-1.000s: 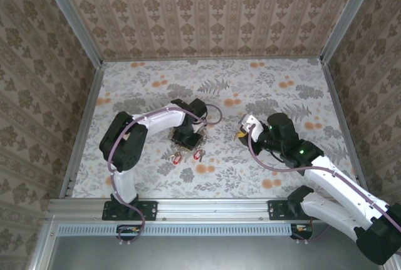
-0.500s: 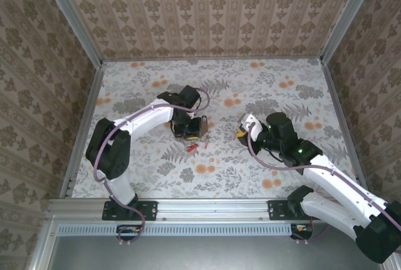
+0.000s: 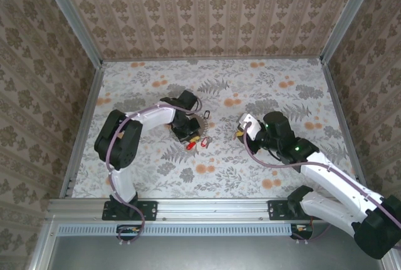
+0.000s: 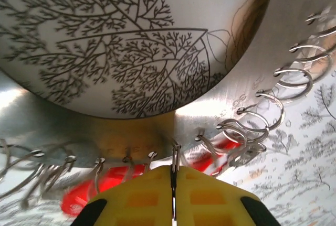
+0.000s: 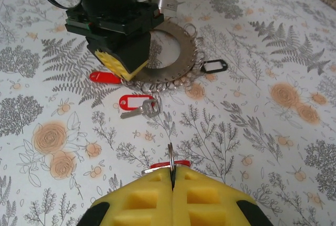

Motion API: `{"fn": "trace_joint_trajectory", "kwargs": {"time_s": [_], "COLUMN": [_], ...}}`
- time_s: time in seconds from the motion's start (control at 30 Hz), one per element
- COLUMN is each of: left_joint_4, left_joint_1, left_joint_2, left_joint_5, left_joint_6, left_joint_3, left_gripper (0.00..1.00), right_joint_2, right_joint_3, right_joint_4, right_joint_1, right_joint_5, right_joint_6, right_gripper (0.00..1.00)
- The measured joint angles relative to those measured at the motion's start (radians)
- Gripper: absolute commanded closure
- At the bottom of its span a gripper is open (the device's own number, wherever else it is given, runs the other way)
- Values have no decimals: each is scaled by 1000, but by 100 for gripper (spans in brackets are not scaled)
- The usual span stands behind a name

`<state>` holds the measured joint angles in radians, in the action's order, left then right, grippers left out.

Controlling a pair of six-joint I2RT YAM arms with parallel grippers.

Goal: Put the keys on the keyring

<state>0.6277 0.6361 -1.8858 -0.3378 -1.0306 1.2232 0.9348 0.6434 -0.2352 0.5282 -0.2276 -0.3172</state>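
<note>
The left gripper is just left of the table's middle, tips on the near-left rim of the keyring. In the left wrist view its yellow pads are pressed almost together, and a thin wire loop on the ring's rim stands in the slit between them, so it is clenched on the keyring. The ring is a flat silvery band with a wide hollow centre that shows the fern-print cloth, and small wire loops run along its outer edge. Red shapes, blurred, lie under the loops just beyond the pads.

From the right wrist view the keyring lies flat on the cloth, with the left gripper over its left side. Two keys lie loose by the ring's near edge. One has a red tag with a white label and a metal blade. The other, a plain red tag, lies just left of the left gripper's tip. A black loop lies just right of the ring, touching its rim.

The right gripper is right of centre, well apart from the ring. Its yellow pads are clenched on one key: a thin metal ring and a strip of red stick up from the seam.
</note>
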Motion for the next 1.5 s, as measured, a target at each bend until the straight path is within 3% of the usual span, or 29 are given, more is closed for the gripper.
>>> {"fn": "trace_joint_trajectory", "kwargs": {"time_s": [0.13, 0.37, 0.63, 0.73, 0.83, 1.0, 1.13, 1.3, 1.5], "left_joint_4": [-7, -5, 37, -2, -60, -10, 58, 161, 182], "left_joint_1": [26, 24, -56, -111, -160, -182, -187, -199, -136], "left_joint_2": [-26, -28, 78, 164, 244, 307, 217, -7, -60], "left_joint_5": [-6, -6, -17, -81, -198, -382, -404, -388, -332], "left_joint_6": [-32, -10, 186, 384, 707, 1493, 1988, 2358, 2548], "left_joint_3": [31, 52, 97, 89, 69, 40, 40, 111, 143], "left_gripper": [75, 68, 60, 60, 59, 60, 61, 61, 67], "right_joint_2": [7, 7, -8, -24, -39, -51, -52, -52, -69], "right_joint_3": [0, 0, 0, 0, 0, 0, 0, 0, 0], "right_joint_4": [0, 0, -1, -1, -1, -2, -2, -16, -28], "right_joint_1": [0, 0, 0, 0, 0, 0, 0, 0, 0], "right_joint_5": [8, 12, 16, 19, 27, 38, 38, 45, 67], "right_joint_6": [-5, -18, -20, -21, -21, -21, -27, -46, -51], "right_gripper": [100, 100, 100, 100, 100, 100, 100, 100, 100]}}
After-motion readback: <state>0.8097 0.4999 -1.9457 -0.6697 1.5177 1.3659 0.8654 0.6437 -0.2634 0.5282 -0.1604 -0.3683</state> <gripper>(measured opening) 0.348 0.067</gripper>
